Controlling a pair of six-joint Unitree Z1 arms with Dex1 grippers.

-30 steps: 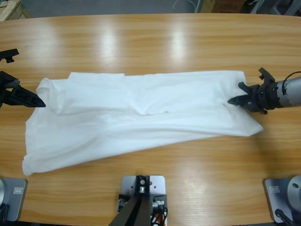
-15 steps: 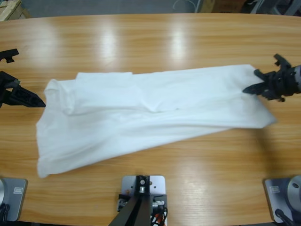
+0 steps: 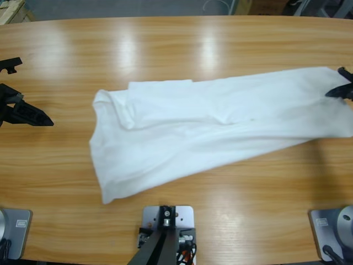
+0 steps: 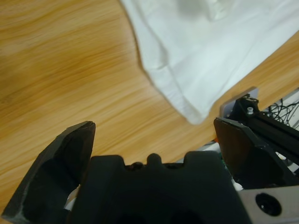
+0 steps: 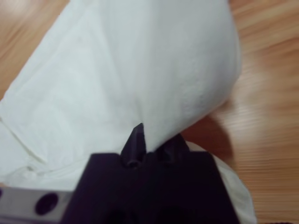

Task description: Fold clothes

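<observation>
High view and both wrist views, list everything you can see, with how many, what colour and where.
T-shirt: one, white, lying spread across the table's middle to its right edge, partly folded.
Table: one, light brown wood, under everything.
Left tool: one, black, at the left edge, jaws open, clear of the cloth.
Right tool: one, black, at the right edge, shut on the T-shirt's right end.

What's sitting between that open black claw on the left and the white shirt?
Nothing: only bare wooden table separates the left gripper from the T-shirt, clearest in the high view.
</observation>
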